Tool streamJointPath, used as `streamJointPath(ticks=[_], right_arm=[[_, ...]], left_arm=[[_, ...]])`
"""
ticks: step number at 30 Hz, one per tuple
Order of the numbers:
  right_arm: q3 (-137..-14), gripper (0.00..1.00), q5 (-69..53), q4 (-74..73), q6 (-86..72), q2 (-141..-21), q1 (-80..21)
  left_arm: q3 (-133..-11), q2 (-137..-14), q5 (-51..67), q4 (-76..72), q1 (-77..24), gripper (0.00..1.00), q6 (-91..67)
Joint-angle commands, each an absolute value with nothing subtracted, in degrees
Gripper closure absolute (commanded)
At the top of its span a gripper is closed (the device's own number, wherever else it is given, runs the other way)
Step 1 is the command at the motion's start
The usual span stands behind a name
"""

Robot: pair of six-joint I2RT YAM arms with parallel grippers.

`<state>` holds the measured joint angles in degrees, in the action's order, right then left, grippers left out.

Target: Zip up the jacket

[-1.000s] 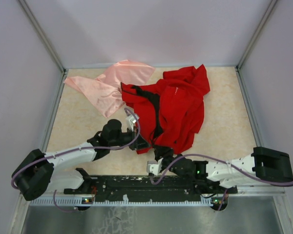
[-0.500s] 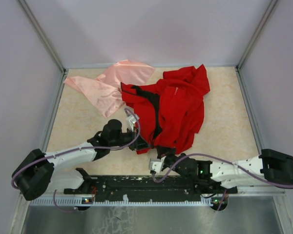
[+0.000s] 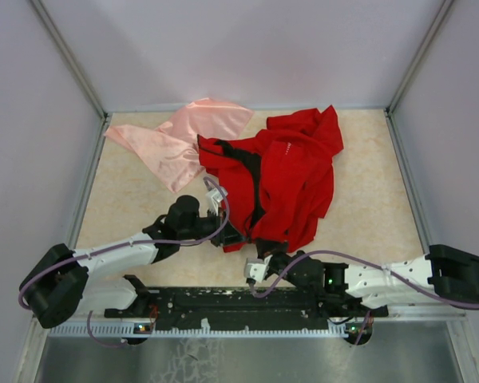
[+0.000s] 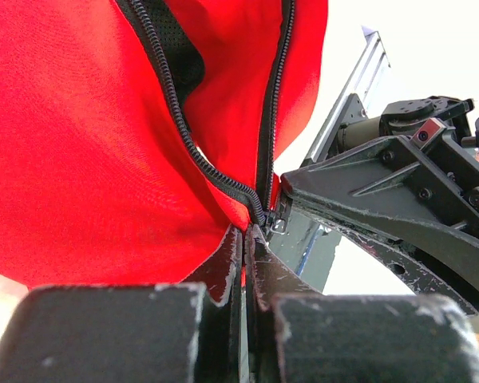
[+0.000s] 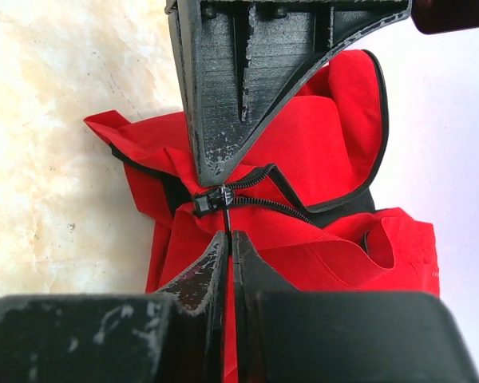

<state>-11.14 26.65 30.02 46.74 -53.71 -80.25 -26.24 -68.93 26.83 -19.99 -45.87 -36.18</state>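
Pink cloth lies left of the crumpled red jacket mid-table. Below the zipper, the left gripper clamps the hem; the right gripper pinches the pull of the slider (a thin hold). Pulling against bunched fabric could slip that tab free or jam the teeth.

2 arms stretched low toward the jacket. Left gripper clamped on the jacket's near hem; right gripper pinching the zipper slider's pull, just beside it.
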Motion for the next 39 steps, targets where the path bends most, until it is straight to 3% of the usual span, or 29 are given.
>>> streamJointPath(ticks=[1,13,20,26,39], right_arm=[[-12.8,0.96,25.5,35.8,45.7,-54.0,-80.8],[-13.5,0.9,25.7,40.5,46.2,-59.7,-80.7],[-14.1,0.91,25.2,40.8,45.8,-60.8,-80.0],[-14.6,1.0,26.6,37.2,45.3,-59.7,-79.1],[-22.0,1.0,25.9,21.6,38.5,-55.8,-73.2]], left_arm=[[-27.1,-68.8,27.2,-18.9,-46.1,1.0,-35.5],[-26.8,-68.3,27.8,-18.9,-46.1,1.0,-35.6],[-26.7,-68.0,27.9,-18.8,-46.2,1.0,-35.7],[-26.8,-68.0,27.9,-17.9,-46.2,1.0,-35.1],[-29.1,-67.9,19.6,-6.9,-53.3,1.0,-29.7]])
